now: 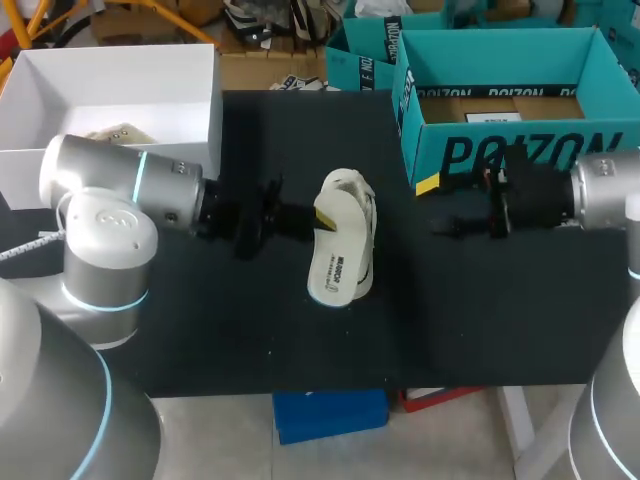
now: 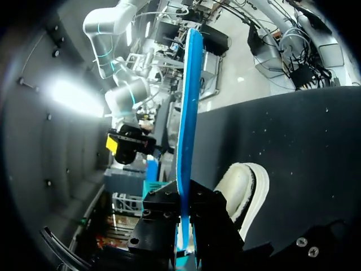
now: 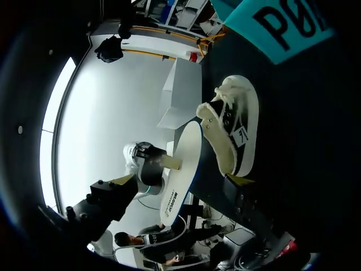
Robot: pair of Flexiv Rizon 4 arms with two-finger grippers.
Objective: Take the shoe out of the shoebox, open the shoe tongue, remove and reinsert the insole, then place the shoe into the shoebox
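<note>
White shoe [image 1: 352, 195] lies on the black surface [image 1: 250, 330]. Just beside the shoe, on the left arm's side, the insole [image 2: 189, 101], blue underneath and white on top, is held up in the air, and the left claw [image 2: 186, 226] is clamped on its middle. Right of the shoe, the right claw [image 1: 435, 208] hangs spread wide, gripping nothing, in front of the teal shoebox [image 1: 500, 150]. Well left of the shoe sits a white box [image 1: 150, 85].
</note>
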